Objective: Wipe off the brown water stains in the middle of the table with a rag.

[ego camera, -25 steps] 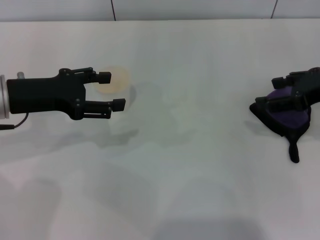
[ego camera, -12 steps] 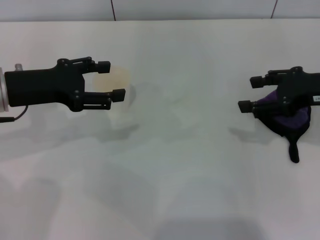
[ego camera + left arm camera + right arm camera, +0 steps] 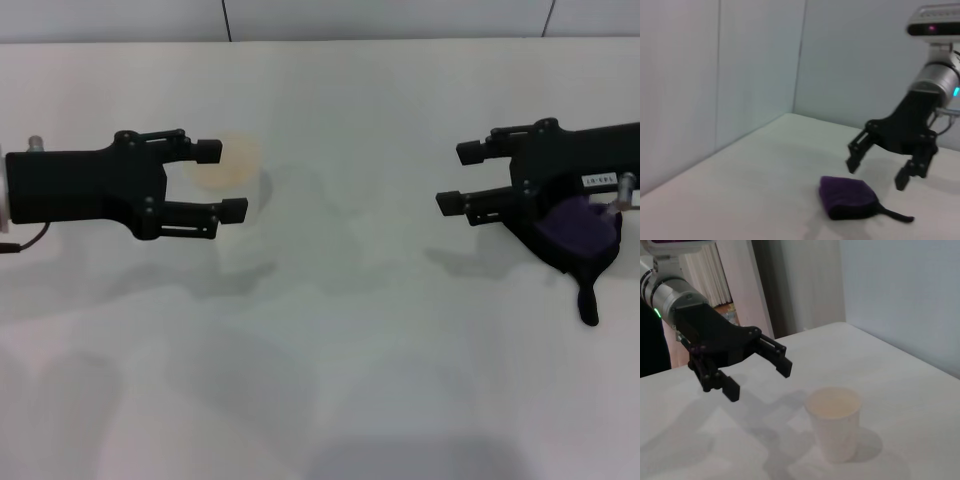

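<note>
The purple rag lies by the tabletop's right edge. The right gripper, fingers spread and empty, has lifted off it toward the middle. No brown stain shows; wiping looks unsettled.

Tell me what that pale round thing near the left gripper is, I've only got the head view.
Observer: It's a paper cup. The right wrist view shows it from the side, standing upright.
Operator: Is the left gripper touching it?
Observer: No. The left gripper is open and hangs apart from the cup, with nothing between its fingers.
Operator: Is the right gripper holding the rag?
Observer: No. In the left wrist view the right gripper is open and empty, and the purple rag lies folded on the table.
</note>
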Controlling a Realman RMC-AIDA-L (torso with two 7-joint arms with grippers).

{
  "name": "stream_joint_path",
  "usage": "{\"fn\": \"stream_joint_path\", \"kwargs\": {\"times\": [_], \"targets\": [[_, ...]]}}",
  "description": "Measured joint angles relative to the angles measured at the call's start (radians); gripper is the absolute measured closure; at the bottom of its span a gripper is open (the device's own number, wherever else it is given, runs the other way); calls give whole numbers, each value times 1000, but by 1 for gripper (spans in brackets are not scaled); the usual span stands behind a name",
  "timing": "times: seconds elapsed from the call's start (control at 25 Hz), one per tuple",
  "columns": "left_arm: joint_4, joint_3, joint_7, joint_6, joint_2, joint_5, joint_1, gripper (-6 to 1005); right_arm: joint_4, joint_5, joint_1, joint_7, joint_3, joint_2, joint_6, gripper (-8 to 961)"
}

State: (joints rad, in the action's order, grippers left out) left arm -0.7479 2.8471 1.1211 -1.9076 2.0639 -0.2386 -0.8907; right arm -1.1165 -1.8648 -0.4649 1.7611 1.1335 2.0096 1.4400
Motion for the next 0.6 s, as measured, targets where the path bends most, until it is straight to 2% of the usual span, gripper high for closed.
{"fn": "stream_joint_path", "kwargs": {"times": [0.28, 0.6], "targets": [[-1, 0, 4, -41, -16, 41, -7, 142, 6, -9, -18, 1, 6, 0, 1, 199], [-1, 0, 6, -52, -18, 49, -8, 141, 17, -22, -13, 9, 22, -4, 24, 199]]}}
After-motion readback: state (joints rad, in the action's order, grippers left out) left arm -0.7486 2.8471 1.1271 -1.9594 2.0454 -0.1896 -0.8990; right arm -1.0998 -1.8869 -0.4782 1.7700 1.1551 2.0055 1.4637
